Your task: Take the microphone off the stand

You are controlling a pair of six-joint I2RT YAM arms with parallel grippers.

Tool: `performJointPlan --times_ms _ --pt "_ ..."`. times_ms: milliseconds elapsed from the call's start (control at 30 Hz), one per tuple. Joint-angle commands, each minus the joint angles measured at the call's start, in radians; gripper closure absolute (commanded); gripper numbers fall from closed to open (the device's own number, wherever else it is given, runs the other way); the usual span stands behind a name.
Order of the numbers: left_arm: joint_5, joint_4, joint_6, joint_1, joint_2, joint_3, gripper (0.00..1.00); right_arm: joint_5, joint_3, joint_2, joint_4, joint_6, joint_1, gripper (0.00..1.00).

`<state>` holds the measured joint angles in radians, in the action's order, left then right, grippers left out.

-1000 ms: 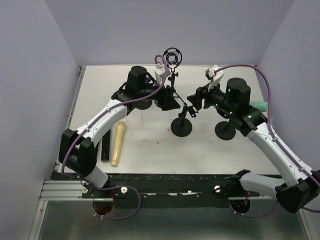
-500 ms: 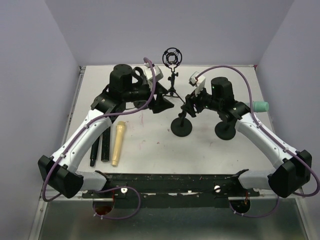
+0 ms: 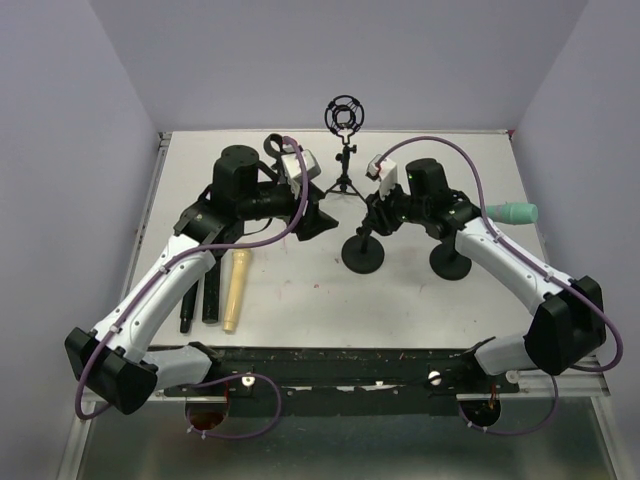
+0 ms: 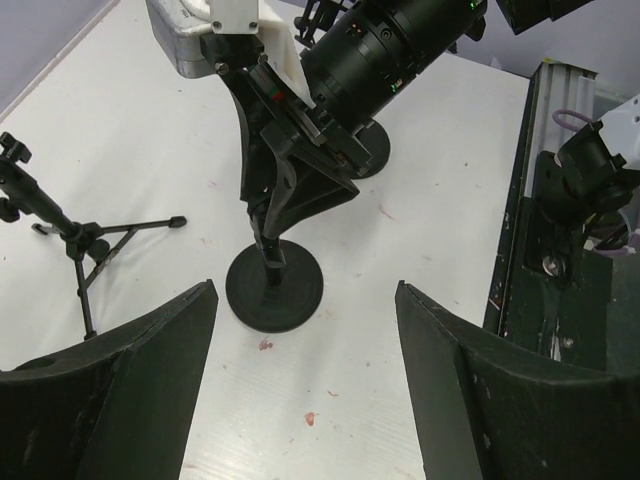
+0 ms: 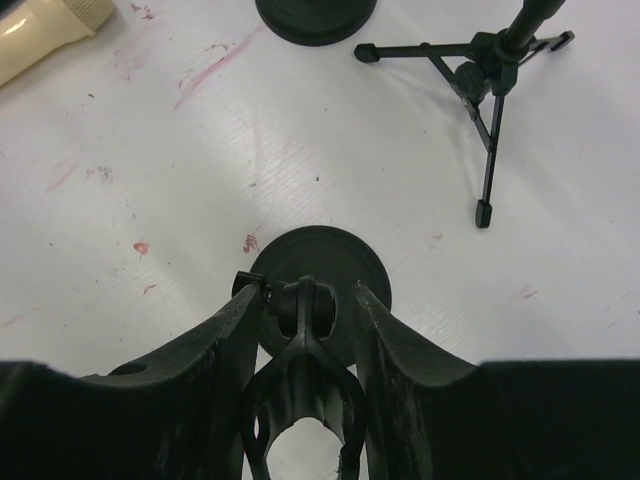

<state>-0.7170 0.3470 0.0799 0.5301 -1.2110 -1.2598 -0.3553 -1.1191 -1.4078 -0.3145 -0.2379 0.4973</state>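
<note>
A black stand with a round base stands mid-table. Its clip is empty. My right gripper is shut on that clip; in the right wrist view the gripper has a finger on each side of the clip, above the base. My left gripper is open and empty just left of the stand; its wrist view shows the base ahead. A cream microphone lies on the table at the left. A teal microphone shows at the right, its mount hidden by my right arm.
A second round base stands under my right arm. A tripod stand with a shock mount is at the back centre. Two black rods lie beside the cream microphone. The table's near rail runs along the front.
My left gripper has drawn back to the left, away from the stand. My right arm has lowered its gripper to the stand's clip.
</note>
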Motion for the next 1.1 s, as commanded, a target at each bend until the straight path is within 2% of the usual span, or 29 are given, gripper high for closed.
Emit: performJointPlan --times_ms 0,200,500,667,833,1067 --pt "0.027 -0.003 0.012 -0.010 0.034 0.013 0.20 0.036 0.010 -0.025 -0.029 -0.003 0.004 0.56" --pt "0.021 -0.031 -0.025 -0.039 0.034 0.025 0.20 0.176 -0.013 -0.042 0.011 0.009 0.003 0.69" --pt "0.028 -0.029 -0.019 -0.045 0.034 0.040 0.20 0.381 -0.015 -0.062 0.081 -0.009 0.001 0.75" --pt "0.033 -0.029 -0.017 -0.047 0.033 0.045 0.20 0.441 -0.025 -0.075 0.098 -0.012 -0.012 0.76" --pt "0.031 -0.029 -0.019 -0.045 0.030 0.046 0.20 0.432 -0.082 -0.126 0.063 0.028 -0.091 0.77" --pt "0.037 -0.029 -0.019 -0.045 0.033 0.050 0.20 0.458 -0.120 -0.177 0.048 -0.024 -0.126 0.77"
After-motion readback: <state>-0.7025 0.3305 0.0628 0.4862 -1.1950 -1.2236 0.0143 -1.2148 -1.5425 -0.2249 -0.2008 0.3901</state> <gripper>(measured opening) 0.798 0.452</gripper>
